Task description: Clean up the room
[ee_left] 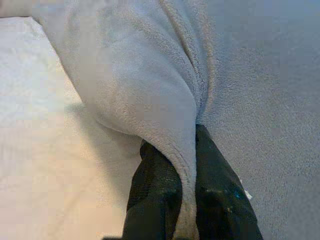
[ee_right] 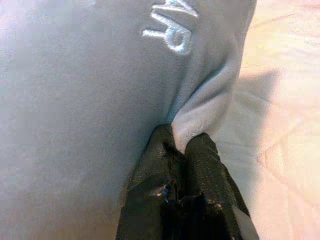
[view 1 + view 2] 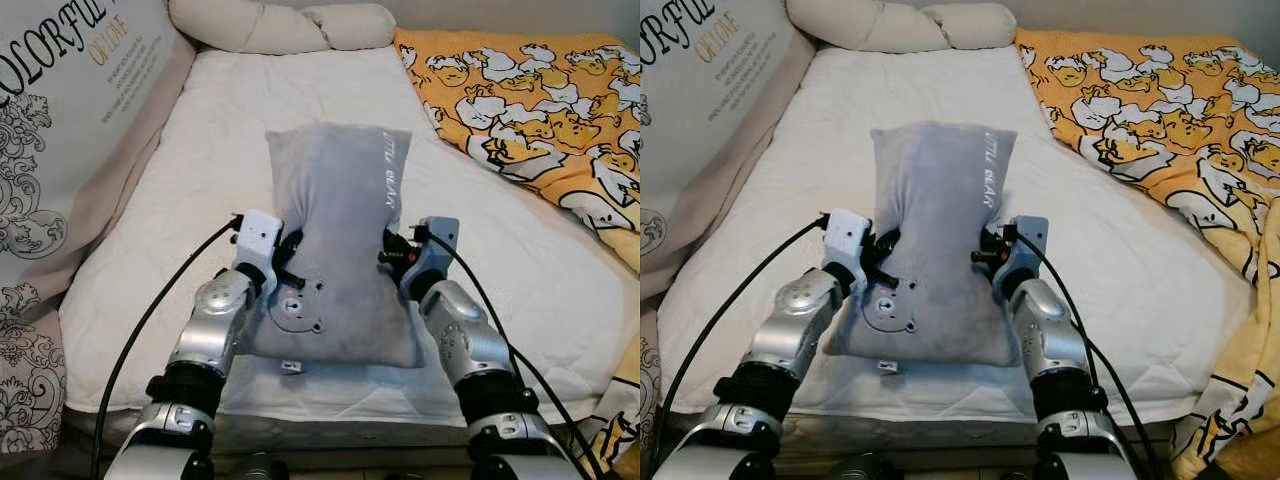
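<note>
Grey plush pillow [image 3: 338,235] is held up at the middle of the frame over the white mattress [image 3: 200,180], pinched at both side edges. Left gripper [image 1: 186,165] has its two black fingers [image 1: 155,200] clamped on a fold of the pillow's left edge; right gripper [image 2: 181,145] is squeezed on the right edge, below the embroidered white lettering [image 2: 172,27]. An orange duck-print blanket [image 3: 540,100] lies at the upper right, a cream bolster [image 3: 270,25] along the top

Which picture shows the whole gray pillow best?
The left eye view: the whole gray pillow is held up over the white mattress, pinched at both sides. The right eye view matches it. The wrist views show close-up fabric folds.
</note>
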`<state>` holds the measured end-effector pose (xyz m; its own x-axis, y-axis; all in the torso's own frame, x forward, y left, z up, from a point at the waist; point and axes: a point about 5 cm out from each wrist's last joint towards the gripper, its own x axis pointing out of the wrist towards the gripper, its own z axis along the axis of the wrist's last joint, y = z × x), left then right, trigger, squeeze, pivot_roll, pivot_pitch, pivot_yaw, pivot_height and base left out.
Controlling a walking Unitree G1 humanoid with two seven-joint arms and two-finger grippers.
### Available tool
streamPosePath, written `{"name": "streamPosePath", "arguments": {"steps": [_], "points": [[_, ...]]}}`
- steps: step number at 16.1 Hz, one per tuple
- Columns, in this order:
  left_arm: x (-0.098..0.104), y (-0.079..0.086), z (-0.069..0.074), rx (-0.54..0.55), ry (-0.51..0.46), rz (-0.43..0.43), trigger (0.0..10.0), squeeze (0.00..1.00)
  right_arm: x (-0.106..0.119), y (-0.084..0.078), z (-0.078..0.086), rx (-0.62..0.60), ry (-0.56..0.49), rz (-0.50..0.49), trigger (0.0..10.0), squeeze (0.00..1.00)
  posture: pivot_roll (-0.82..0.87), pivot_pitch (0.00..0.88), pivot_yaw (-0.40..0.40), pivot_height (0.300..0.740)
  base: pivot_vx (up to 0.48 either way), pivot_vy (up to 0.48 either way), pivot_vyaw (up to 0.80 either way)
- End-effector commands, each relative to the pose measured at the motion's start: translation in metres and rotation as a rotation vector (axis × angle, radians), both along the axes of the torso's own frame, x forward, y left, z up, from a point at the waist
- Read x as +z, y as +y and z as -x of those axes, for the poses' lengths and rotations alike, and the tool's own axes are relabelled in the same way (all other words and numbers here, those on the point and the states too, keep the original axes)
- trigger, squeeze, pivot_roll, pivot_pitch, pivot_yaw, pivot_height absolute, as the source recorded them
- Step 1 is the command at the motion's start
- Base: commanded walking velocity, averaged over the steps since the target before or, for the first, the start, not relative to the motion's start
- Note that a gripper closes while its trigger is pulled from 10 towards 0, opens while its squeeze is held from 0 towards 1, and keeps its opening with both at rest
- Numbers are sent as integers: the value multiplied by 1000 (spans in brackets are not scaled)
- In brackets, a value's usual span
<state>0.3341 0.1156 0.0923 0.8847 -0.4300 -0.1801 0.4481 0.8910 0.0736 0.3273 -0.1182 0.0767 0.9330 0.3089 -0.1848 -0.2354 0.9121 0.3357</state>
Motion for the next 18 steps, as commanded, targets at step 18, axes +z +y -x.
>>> {"name": "streamPosePath", "arguments": {"steps": [18], "points": [[21, 1, -14, 37, -88, -27, 10000, 0, 9, 10, -2, 3, -44, -6, 10000, 0, 58, 0, 38, 740, 0, 339, 0]]}}
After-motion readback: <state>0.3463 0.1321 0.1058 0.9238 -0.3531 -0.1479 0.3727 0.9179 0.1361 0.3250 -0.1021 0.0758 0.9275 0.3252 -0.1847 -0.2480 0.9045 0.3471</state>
